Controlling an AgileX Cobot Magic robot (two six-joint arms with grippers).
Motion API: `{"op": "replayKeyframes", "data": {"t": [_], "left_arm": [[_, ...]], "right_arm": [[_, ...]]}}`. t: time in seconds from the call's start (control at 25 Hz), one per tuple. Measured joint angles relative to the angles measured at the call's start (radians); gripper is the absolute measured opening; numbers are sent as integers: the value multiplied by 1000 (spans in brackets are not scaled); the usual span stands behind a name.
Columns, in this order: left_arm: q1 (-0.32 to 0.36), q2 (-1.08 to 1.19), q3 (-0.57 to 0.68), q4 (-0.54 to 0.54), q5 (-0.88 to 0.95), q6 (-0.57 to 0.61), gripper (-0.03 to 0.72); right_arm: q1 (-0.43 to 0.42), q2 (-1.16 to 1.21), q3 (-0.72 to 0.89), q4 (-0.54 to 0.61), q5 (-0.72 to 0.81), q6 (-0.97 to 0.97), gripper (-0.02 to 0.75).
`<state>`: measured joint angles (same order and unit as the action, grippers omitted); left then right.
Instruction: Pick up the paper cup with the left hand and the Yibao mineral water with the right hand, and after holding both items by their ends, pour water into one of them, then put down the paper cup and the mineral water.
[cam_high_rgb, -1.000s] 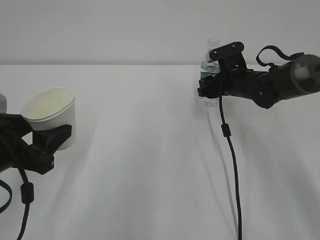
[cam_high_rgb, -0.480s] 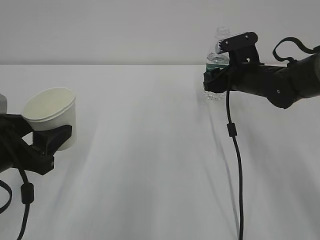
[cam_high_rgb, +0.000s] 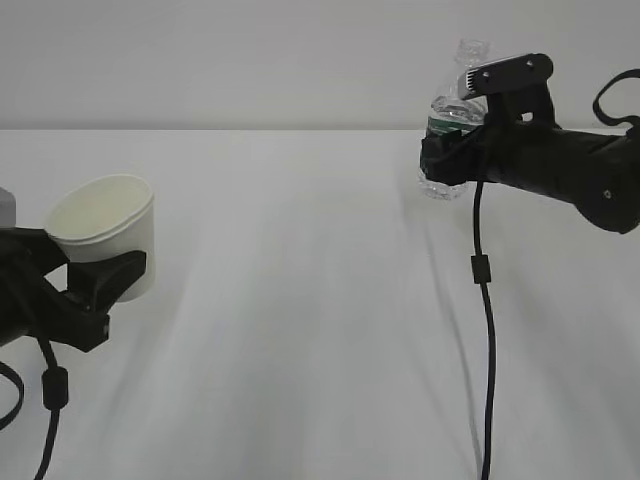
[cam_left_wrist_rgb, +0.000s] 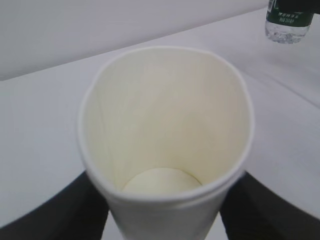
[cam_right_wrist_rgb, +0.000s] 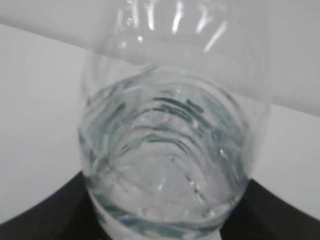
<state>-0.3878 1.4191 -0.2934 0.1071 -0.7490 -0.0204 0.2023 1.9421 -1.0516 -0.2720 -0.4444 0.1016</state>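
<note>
White paper cup (cam_high_rgb: 108, 232) sits clamped between the black fingers of the left hand (cam_high_rgb: 95, 285), tilted and empty inside, while far across the table (cam_high_rgb: 300, 300) the right hand (cam_high_rgb: 452, 160) grips the water bottle (cam_high_rgb: 450, 150), lifted off the surface.

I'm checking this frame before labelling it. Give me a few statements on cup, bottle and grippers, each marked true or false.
1. The left gripper holds the cup. True.
2. The cup has water in it. False: in the left wrist view its inside is dry and empty.
3. The right gripper holds the bottle clear of the table. True.
4. The bottle is capped. False: its neck is open.
</note>
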Motion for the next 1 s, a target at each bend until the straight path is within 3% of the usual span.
{"op": "replayKeyframes", "data": {"t": [0.36, 1.0], "left_arm": [[0, 0, 0, 58, -2, -58, 463], [0, 0, -31, 214, -53, -191, 462]], "right_arm": [[0, -173, 123, 0, -1, 6, 456], [4, -385, 217, -63, 142, 8, 456]]}}
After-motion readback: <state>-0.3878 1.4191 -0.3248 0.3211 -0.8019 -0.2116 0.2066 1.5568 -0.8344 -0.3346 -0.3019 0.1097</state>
